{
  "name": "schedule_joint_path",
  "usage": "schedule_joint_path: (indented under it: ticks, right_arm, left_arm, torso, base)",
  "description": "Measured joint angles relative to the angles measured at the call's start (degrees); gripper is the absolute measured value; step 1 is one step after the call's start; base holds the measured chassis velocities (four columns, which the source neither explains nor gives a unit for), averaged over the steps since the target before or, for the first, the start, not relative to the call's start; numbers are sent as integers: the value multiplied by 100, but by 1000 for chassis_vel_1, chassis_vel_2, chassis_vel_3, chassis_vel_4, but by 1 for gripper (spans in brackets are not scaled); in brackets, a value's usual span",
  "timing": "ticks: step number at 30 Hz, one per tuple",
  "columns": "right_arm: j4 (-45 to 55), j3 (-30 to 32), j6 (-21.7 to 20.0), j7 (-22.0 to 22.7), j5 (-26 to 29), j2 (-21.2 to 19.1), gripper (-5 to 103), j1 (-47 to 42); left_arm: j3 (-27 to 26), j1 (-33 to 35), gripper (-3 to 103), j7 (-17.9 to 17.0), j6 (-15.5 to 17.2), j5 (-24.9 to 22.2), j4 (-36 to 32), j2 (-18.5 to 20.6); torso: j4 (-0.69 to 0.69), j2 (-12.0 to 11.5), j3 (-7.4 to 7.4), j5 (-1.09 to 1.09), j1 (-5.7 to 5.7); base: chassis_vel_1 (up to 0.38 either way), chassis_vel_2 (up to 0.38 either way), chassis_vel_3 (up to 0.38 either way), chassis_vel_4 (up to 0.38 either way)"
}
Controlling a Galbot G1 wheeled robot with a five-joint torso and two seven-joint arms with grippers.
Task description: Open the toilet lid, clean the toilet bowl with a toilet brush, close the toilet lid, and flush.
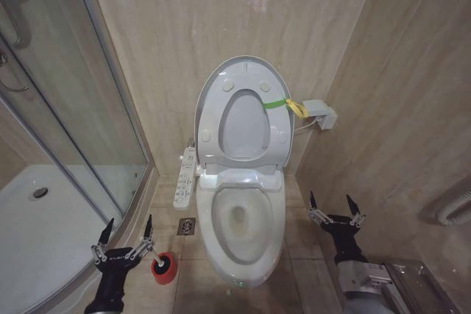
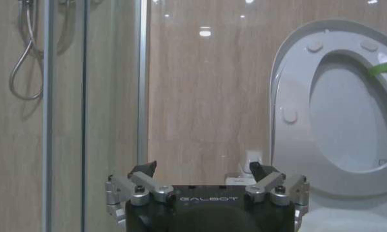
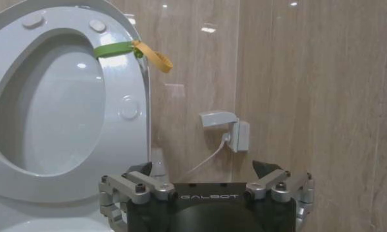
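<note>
Bright, even overhead light — small glare spots on the glossy wall tiles [image 1: 257, 4].

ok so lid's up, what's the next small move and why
Probably lower the left hand toward the toilet brush, which sits in its red holder on the floor just beside it. The toilet lid already stands upright against the wall, the toilet bowl is exposed, and both hands are open and empty; the right hand hovers on the far side.
</note>
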Motion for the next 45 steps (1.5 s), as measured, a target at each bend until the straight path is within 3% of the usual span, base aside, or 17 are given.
schedule_joint_path:
  ticks: [6, 10, 16, 24, 30, 38, 45]
  right_arm:
    - [0, 0, 0, 0, 0, 0, 100, 0]
    - [0, 0, 0, 0, 0, 0, 100, 0]
    - [0, 0, 0, 0, 0, 0, 100, 0]
    - [0, 0, 0, 0, 0, 0, 100, 0]
    - [0, 0, 0, 0, 0, 0, 100, 0]
    - [0, 0, 0, 0, 0, 0, 100, 0]
    - [0, 0, 0, -1, 0, 0, 100, 0]
  left_arm:
    - [-513, -89, 97, 627, -181, -438, 279, 24]
    - [-671, -153, 96, 778, -332, -572, 442, 31]
    - [-718, -258, 96, 704, -450, -732, 643, 26]
    - [-717, -319, 98, 508, -267, -583, 802, 45]
    - [-616, -338, 100, 518, -174, -419, 716, 32]
    - [-370, -338, 100, 659, -422, 87, 553, -47]
    - [-284, -363, 100, 680, -407, 203, 507, -89]
  torso:
    - [1, 0, 0, 0, 0]
    - [1, 0, 0, 0, 0]
    - [0, 0, 0, 0, 0]
    - [1, 0, 0, 0, 0]
    - [0, 0, 0, 0, 0]
    - [0, 0, 0, 0, 0]
    - [0, 0, 0, 1, 0]
  base:
    - [0, 0, 0, 0]
    - [0, 0, 0, 0]
    - [0, 0, 0, 0]
    - [0, 0, 0, 0]
    - [0, 0, 0, 0]
    - [0, 0, 0, 0]
    - [0, 0, 0, 0]
